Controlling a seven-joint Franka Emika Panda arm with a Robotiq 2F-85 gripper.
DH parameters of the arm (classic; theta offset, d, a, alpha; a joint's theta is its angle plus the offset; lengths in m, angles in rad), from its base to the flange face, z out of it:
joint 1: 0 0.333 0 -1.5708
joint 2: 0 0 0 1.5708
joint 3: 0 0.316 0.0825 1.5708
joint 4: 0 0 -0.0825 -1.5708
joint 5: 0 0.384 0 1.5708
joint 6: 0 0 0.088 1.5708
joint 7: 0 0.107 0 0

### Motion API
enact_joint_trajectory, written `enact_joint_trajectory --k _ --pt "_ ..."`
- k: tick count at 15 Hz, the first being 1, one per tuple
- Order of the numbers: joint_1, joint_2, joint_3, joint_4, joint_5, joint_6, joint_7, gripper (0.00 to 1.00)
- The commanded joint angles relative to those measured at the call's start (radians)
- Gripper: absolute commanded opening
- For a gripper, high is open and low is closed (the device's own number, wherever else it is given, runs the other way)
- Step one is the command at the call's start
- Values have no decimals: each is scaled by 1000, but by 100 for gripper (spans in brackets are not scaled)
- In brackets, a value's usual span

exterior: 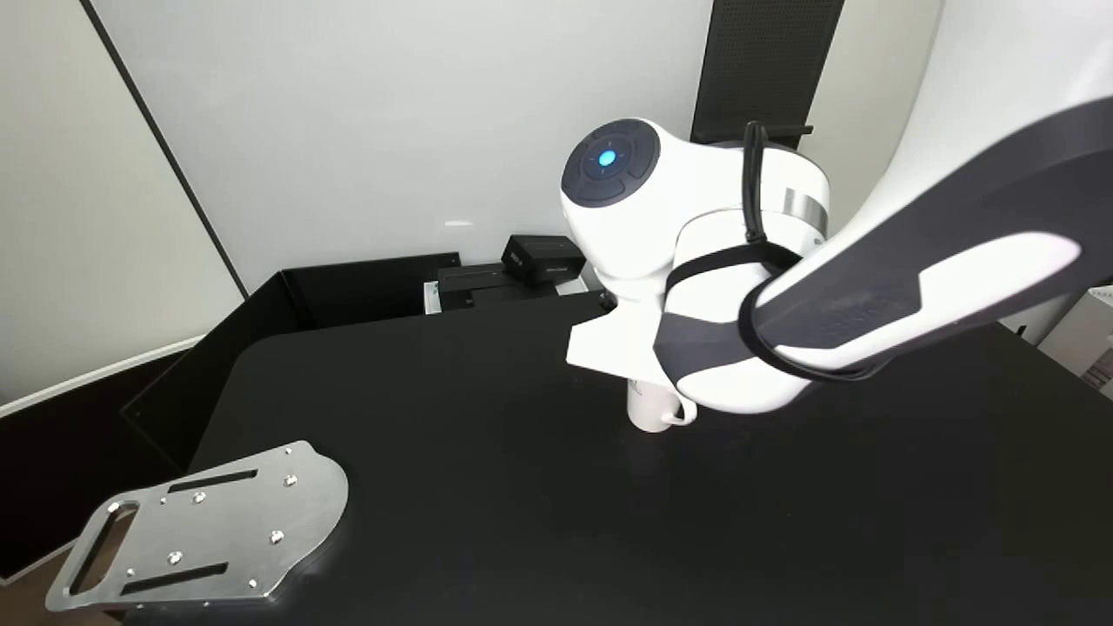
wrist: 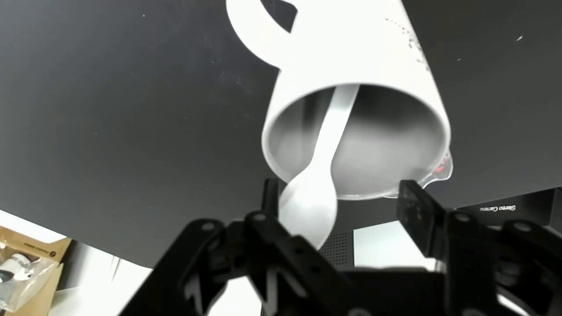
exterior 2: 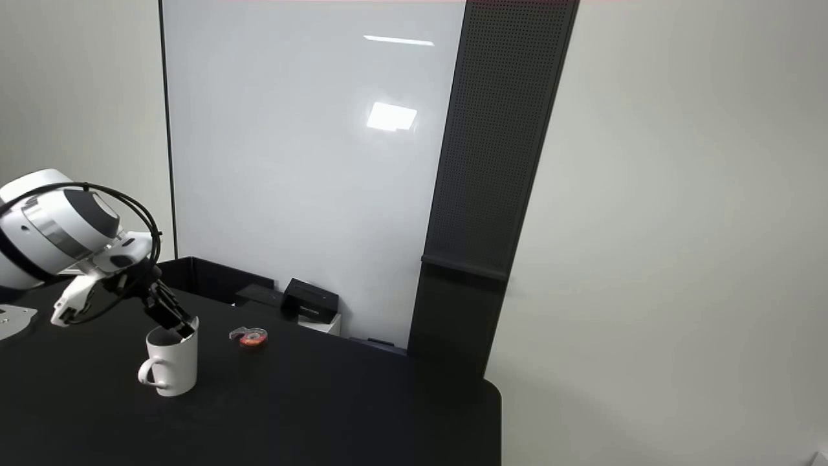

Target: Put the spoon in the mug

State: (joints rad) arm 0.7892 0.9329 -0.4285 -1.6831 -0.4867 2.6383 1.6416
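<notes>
The white mug [exterior: 648, 409] stands upright on the black table; it also shows in an exterior view [exterior 2: 178, 369] and the wrist view [wrist: 351, 52]. Its inside looks grey in the wrist view. The white spoon [wrist: 314, 202] leans in the mug, handle inside and oval bowl sticking out past the rim. My gripper [wrist: 339, 193] is open at the mug's mouth. The spoon's bowl lies between the fingers, close to or touching the left one in the wrist view and apart from the right one. In an exterior view the gripper [exterior 2: 174, 317] tilts down over the rim.
A clear tape dispenser with red [exterior 2: 249, 336] lies on the table near the mug. A grey metal plate [exterior: 226, 522] lies at the table's edge. Black boxes [exterior: 543, 258] stand behind the table by the white wall panel. A cable loops along the arm.
</notes>
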Motion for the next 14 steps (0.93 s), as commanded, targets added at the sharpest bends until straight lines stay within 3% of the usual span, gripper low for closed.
enact_joint_trajectory --k 1,5,10,14 --pt "-39 -35 21 15 19 -22 -6 99" --pt "-131 -101 86 16 70 -50 -114 100" --pt "-338 -178 268 21 191 -134 -407 100" --pt "-448 -195 356 42 284 -244 -581 100"
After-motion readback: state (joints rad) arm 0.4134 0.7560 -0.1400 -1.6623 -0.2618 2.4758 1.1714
